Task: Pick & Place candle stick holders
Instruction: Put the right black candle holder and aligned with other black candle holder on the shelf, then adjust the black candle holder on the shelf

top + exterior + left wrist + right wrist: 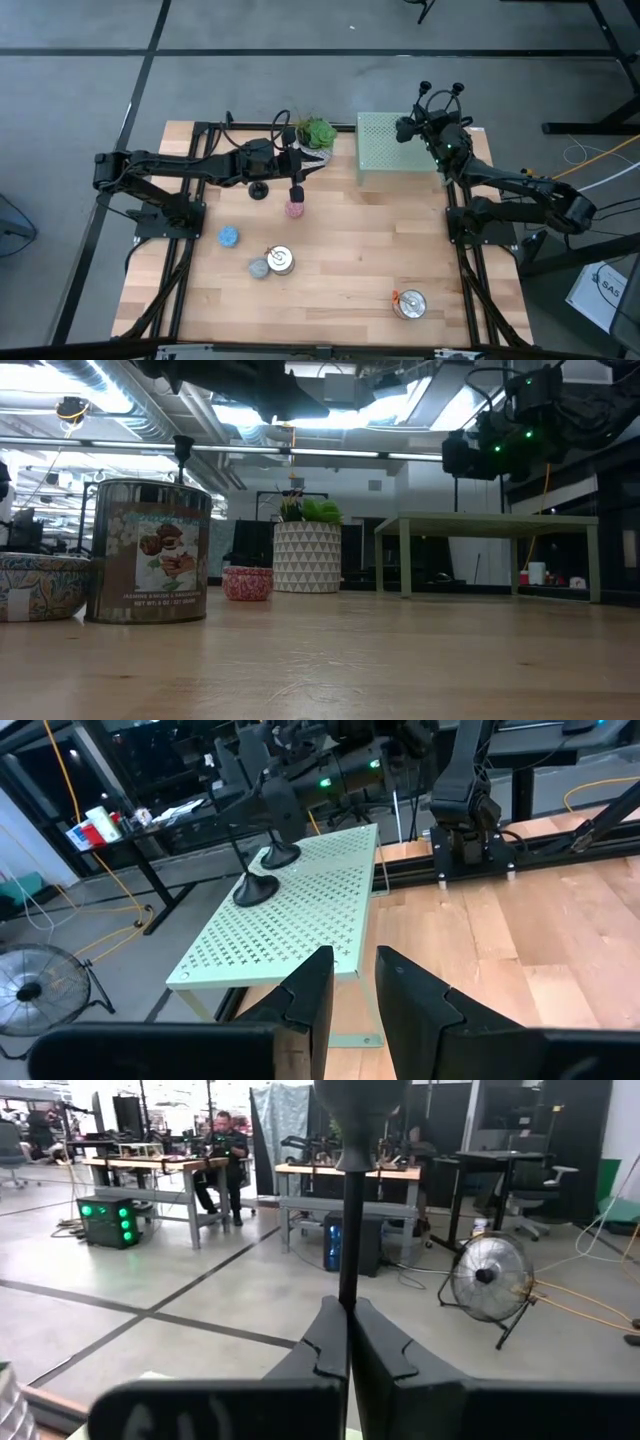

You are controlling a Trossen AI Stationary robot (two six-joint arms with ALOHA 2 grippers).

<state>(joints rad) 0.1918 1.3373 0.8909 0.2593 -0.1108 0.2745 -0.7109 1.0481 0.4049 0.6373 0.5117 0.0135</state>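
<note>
The right gripper (348, 1342), raised over the green perforated stand (395, 150), has its fingers clenched on the thin black stem of a candle stick holder (350, 1200), which stands upright. Whether the left gripper (352, 988) grasps anything cannot be told.

Brown printed tin (148, 552), patterned tin (38, 587), pink candle (247, 582), potted plant (307, 548), green perforated stand (497, 550)

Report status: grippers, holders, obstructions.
Right gripper shut on holder stem at green stand. Left gripper nearly shut. Second holder on stand, third holder on table. Path looks clear.
</note>
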